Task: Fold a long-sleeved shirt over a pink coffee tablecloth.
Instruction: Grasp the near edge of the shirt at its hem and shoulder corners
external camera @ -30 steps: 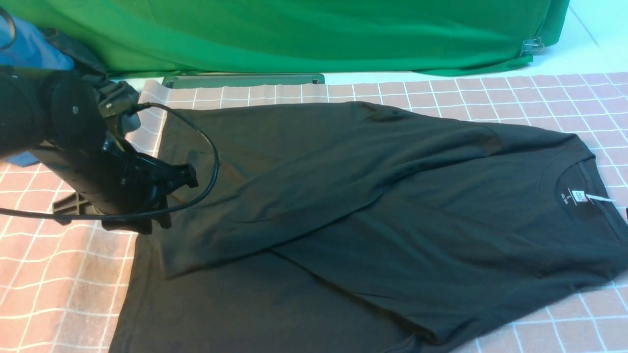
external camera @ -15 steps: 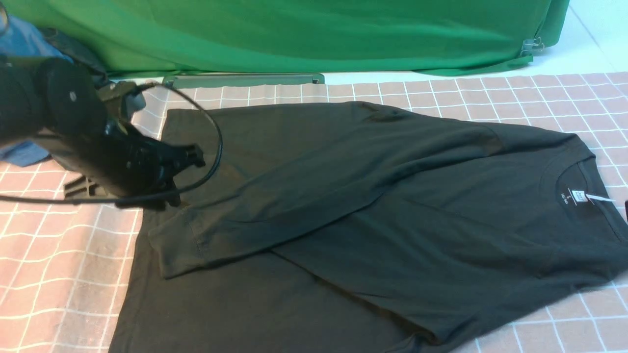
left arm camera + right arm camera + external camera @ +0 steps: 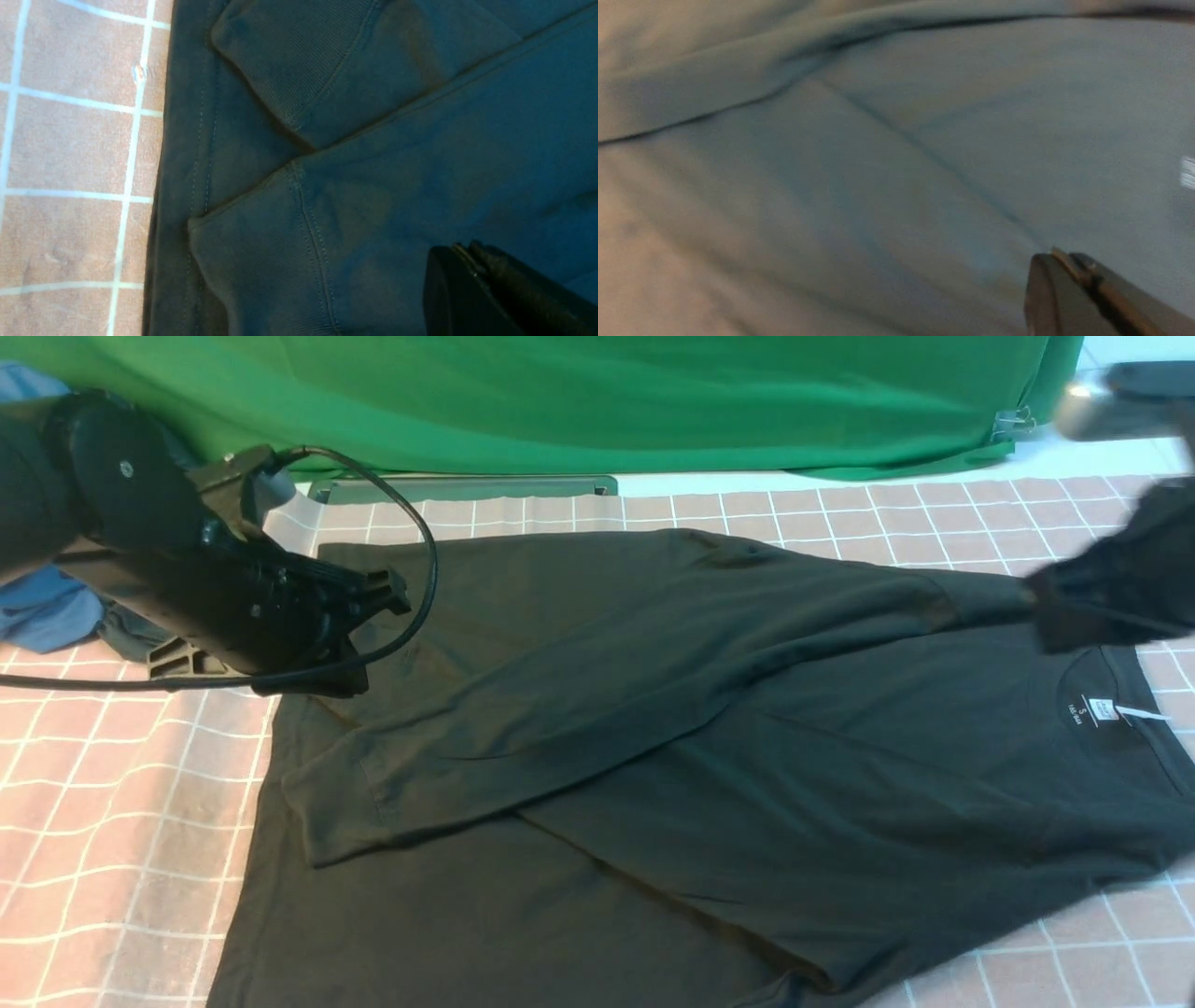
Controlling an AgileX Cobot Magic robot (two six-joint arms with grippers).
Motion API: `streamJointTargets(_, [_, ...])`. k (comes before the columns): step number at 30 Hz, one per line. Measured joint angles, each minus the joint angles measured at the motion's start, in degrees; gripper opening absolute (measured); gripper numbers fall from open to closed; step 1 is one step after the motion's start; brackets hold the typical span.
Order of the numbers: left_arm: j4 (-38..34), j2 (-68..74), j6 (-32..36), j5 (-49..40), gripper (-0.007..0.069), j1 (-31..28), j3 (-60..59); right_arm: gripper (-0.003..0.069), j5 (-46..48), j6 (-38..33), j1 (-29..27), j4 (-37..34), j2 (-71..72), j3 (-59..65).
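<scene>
The black long-sleeved shirt [image 3: 700, 728] lies flat on the pink coffee tablecloth [image 3: 121, 821], collar and white neck label [image 3: 1106, 709] to the right, hem to the left. One sleeve is folded across the body, its cuff [image 3: 341, 803] near the hem. My left gripper [image 3: 387, 590] hovers shut over the shirt's far left corner, holding nothing. In the left wrist view the closed gripper [image 3: 465, 249] hangs above two sleeve cuffs [image 3: 261, 261]. My right gripper [image 3: 1050, 602], blurred, is above the far shoulder. The right wrist view shows this gripper [image 3: 1057, 255] shut over the shirt fabric [image 3: 878, 186].
A green backdrop [image 3: 560, 401] hangs along the far side, with a grey-green bar [image 3: 467, 487] at its foot. A blue garment [image 3: 47, 607] lies bunched at the far left behind my left arm. A black cable [image 3: 425, 560] loops off the left wrist.
My left arm has lifted and moved toward the far side and slightly right, leaving the folded sleeve's cuff lying uncovered near the hem. My right arm has come into view over the shirt's far shoulder.
</scene>
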State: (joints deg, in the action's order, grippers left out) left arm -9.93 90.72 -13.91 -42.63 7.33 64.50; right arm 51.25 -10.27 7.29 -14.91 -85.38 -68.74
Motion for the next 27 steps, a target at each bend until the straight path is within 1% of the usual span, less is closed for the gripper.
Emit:
streamJointTargets(1, [-0.23, 0.0, 0.15, -0.08, 0.0011, 0.0, 0.0, 0.0046, 0.24, -2.98, 0.5, -3.56, -2.71, -1.43])
streamJointTargets(2, [-0.38, 0.0, 0.15, -0.15, 0.0011, 0.0, 0.0, 0.0062, 0.24, -5.12, 1.13, -5.69, -4.87, -2.32])
streamJointTargets(3, [-0.38, 0.0, 0.2, -0.21, 0.0011, 0.0, 0.0, 0.0087, 0.37, -6.78, 2.06, -7.26, -6.88, -3.08])
streamJointTargets(4, [-0.38, 0.0, 0.22, -0.21, 0.0011, 0.0, 0.0, 0.0087, 0.37, -7.05, 2.28, -7.26, -7.27, -3.08])
streamJointTargets(7, [0.97, 0.07, 0.03, 1.05, 0.0011, 0.0, 0.0, 0.0235, 0.08, -11.09, 6.7, -9.37, -13.13, -4.73])
streamJointTargets(8, [0.97, 0.13, -0.11, 1.05, 0.0011, 0.0, 0.0, 0.0251, -0.17, -11.22, 7.21, -9.43, -13.37, -4.82])
streamJointTargets(9, [2.36, 0.67, -1.66, 2.55, 0.0011, 0.0, 0.14, 0.0293, -0.87, -11.45, 8.84, -9.61, -14.85, -4.81])
streamJointTargets(11, [3.99, 2.16, -3.52, 3.49, 0.0013, -0.21, 0.69, 0.0307, -2.0, -11.88, 10.31, -9.75, -15.57, -4.81])
streamJointTargets(14, [5.8, 5.87, -3.98, 3.64, 0.002, -0.47, 1.79, 0.0271, -3.46, -12.13, 11.36, -9.96, -15.51, -5.11])
streamJointTargets(15, [6.07, 7.95, -3.49, 3.69, 0.004, -0.52, 2.19, 0.0244, -3.65, -12.18, 11.36, -10.03, -15.38, -5.11])
streamJointTargets(17, [6.27, 10.5, -1.49, 3.71, 0.0081, -0.52, 2.41, 0.0225, -3.65, -12.24, 11.36, -10.03, -15.32, -5.11])
streamJointTargets(20, [5.96, 13.57, 2.49, 3.71, 0.0173, -0.52, 2.52, 0.0225, -3.28, -12.24, 11.36, -9.97, -15.32, -5.11])
streamJointTargets(21, [5.91, 13.85, 2.96, 3.71, 0.0188, -0.52, 2.52, 0.0226, -3.28, -12.24, 11.36, -9.92, -15.32, -5.11])
streamJointTargets(24, [3.82, 14.58, 8.15, 4.41, 0.0335, -0.47, 2.52, 0.0242, -3.28, -12.24, 11.36, -9.93, -15.27, -5.11])
streamJointTargets(27, [3.46, 14.53, 11.08, 5.7, 0.0437, -0.4, 2.57, 0.0246, -3.28, -12.24, 11.36, -9.86, -15.22, -5.11])
